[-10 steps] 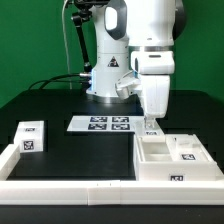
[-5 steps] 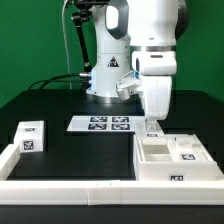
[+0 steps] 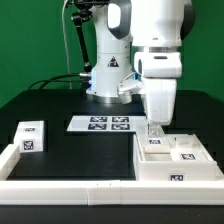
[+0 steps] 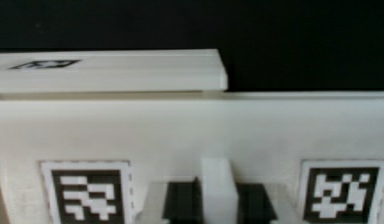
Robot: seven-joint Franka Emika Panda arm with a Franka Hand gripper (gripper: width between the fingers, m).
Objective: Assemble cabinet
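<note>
cabinet [image 3: 155, 175] looks rigid, light, slick; pinch a thin wall. gripper [image 3: 153, 131] at its 11 o'clock edge, clamped on a tagged white piece

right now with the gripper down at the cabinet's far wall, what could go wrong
1. The gripper holds a tagged white piece at the cabinet; an off-centre push could shove the cabinet instead of seating the piece.
2. The tagged white block lying in the cabinet may shift if the cabinet gets dragged.
3. The cabinet sits by the low border wall and could jam against it.
</note>
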